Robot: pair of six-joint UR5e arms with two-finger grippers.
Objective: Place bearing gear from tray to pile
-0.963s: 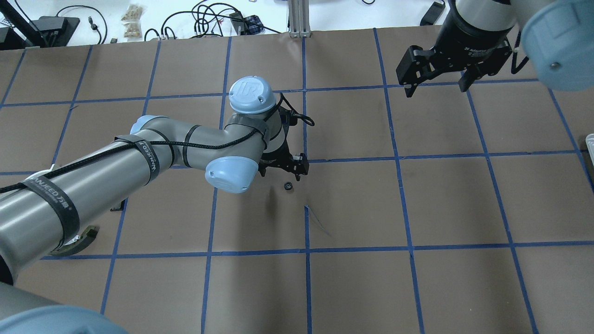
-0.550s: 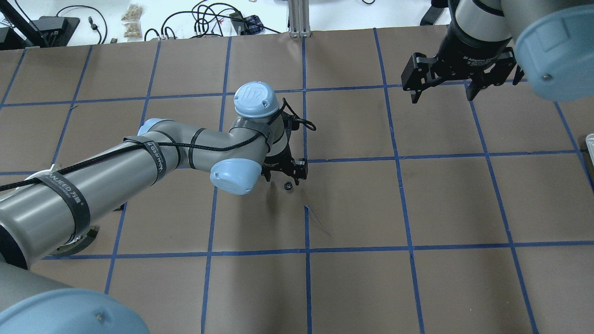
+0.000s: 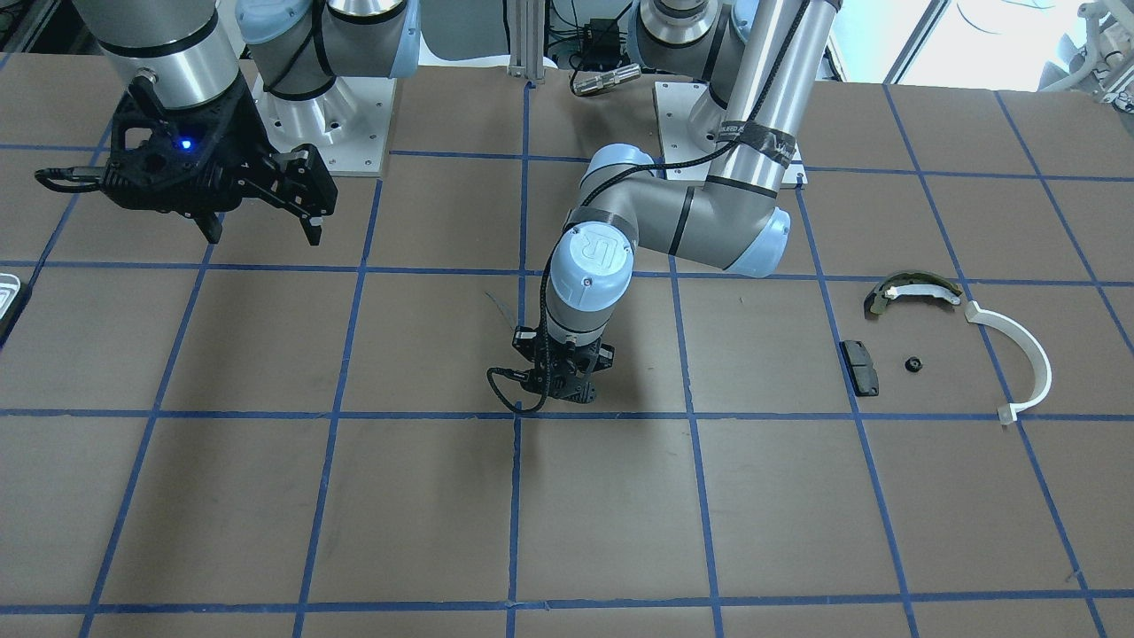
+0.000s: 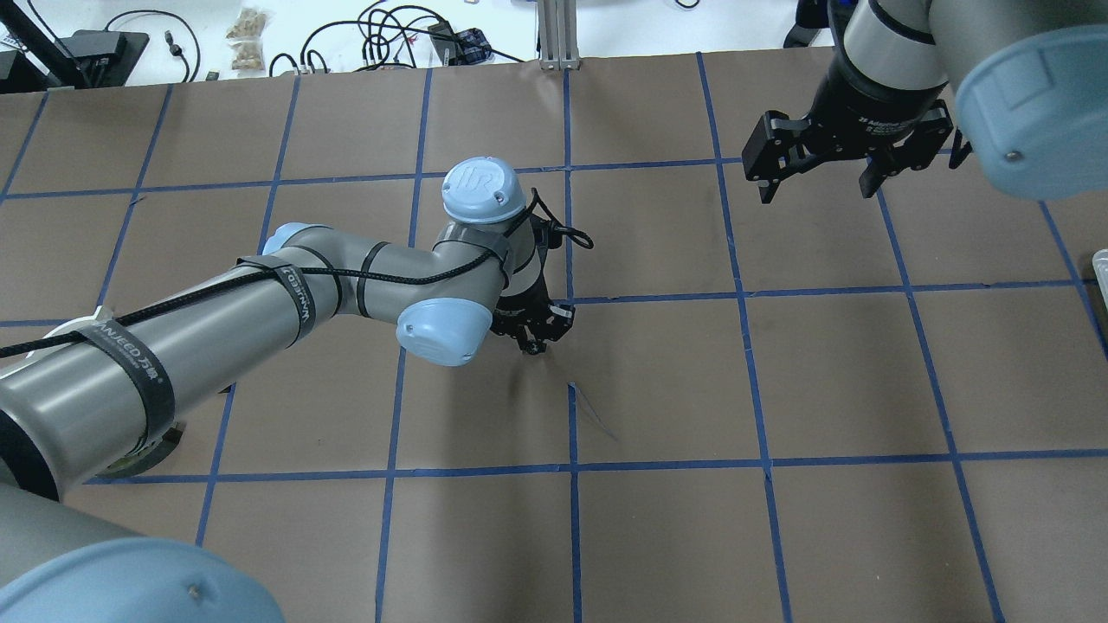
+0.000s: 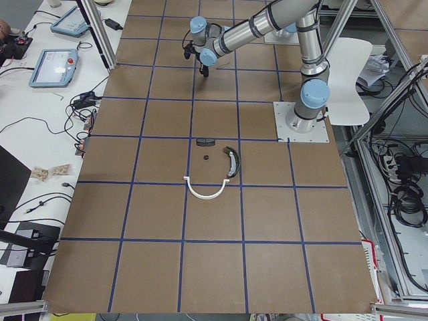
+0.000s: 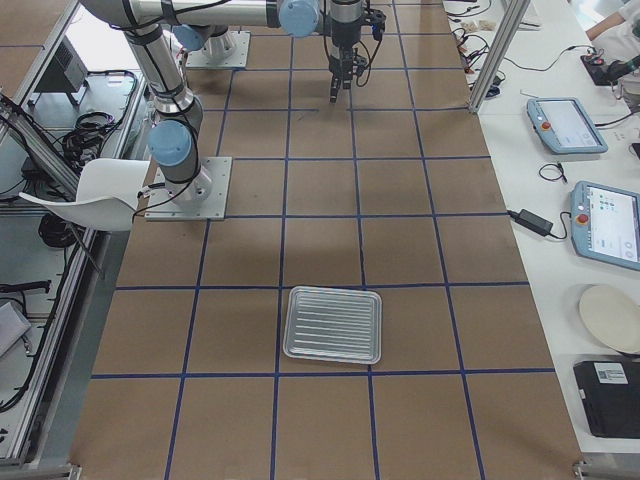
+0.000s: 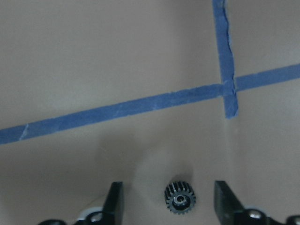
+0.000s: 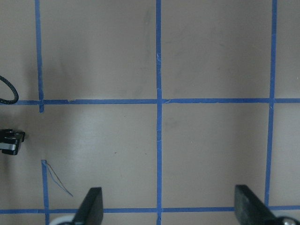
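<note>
A small black bearing gear (image 7: 180,198) lies flat on the brown table paper near a blue tape crossing. My left gripper (image 7: 169,193) is open and low, with one finger on either side of the gear, apart from it. In the overhead view the left gripper (image 4: 534,336) covers most of the gear. My right gripper (image 4: 818,177) is open and empty, high over the far right of the table. The silvery ridged tray (image 6: 333,325) sits empty. The pile holds an olive-and-white curved piece (image 3: 912,291), a white curved strip (image 3: 1019,354), a black pad (image 3: 859,366) and another small black gear (image 3: 912,363).
The table is brown paper with a blue tape grid. A torn tape end (image 4: 573,389) lies just behind the left gripper. Cables and small devices lie on the white bench (image 4: 260,35) beyond the far edge. The tray shows as a sliver at the overhead view's right edge (image 4: 1101,264).
My left gripper moved down and slightly toward the robot, so its open fingers now straddle the gear. My right gripper shifted a little and stayed open.
</note>
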